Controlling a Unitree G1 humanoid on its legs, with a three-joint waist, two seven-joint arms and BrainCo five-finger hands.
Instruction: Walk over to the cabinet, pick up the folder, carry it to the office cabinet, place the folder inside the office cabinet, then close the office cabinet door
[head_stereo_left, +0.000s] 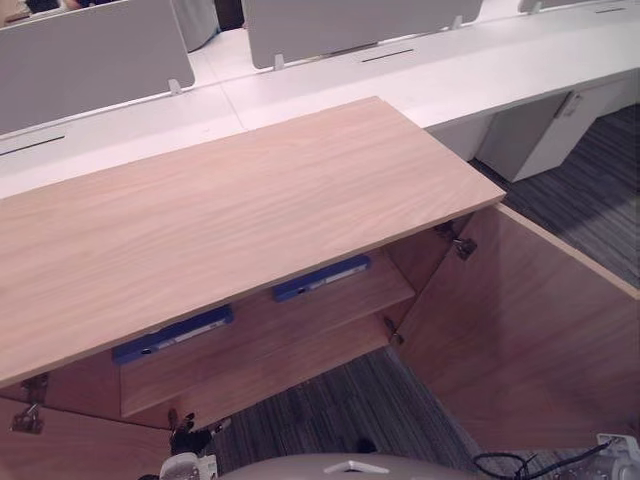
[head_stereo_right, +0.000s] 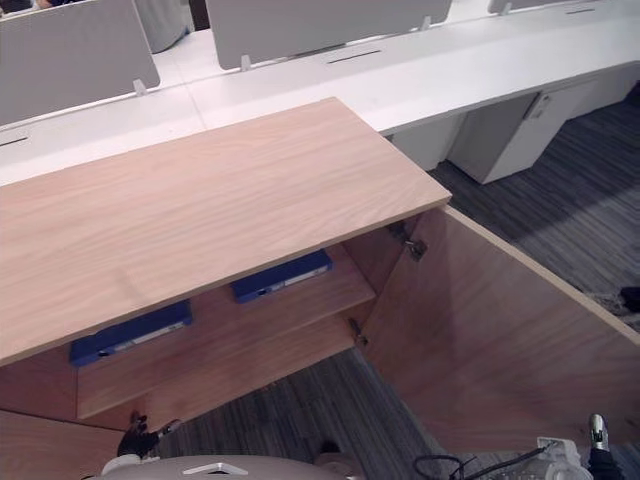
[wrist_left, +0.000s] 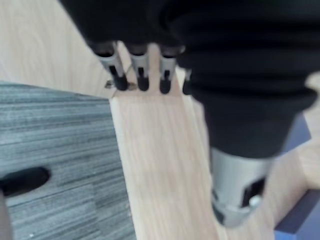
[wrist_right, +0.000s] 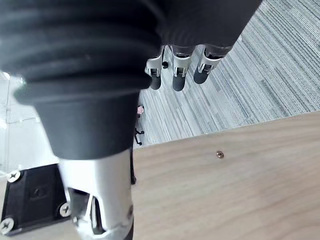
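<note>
Blue folder (head_stereo_left: 322, 277): lies flat on the upper shelf (head_stereo_left: 330, 310) of the office cabinet (head_stereo_left: 230, 210), toward the shelf's right end, set back from its front edge. A second blue folder (head_stereo_left: 172, 334) lies toward the left end, partly hidden under the cabinet top's front edge. I cannot tell which of the two is mine.

My left hand (wrist_left: 141, 70): fingers straight and relaxed, holding nothing, close over pale wood beside the carpet (wrist_left: 55, 150).

My right hand (wrist_right: 179, 67): fingers loosely extended, empty, hanging over the carpet just past the edge of the right door (head_stereo_left: 520, 330).

Both doors stand wide open; the left door (head_stereo_left: 60, 445) shows at the cabinet's lower left corner.

Judgement: placing looks done and closing is in hand. The next move calls for flat fingers on the right door's outer face, near its free edge, and a swing toward the cabinet's front. The left door wants the same.

Writing: a pale strip runs along each folder's spine, its print too small to read. No other labels seen.
</note>
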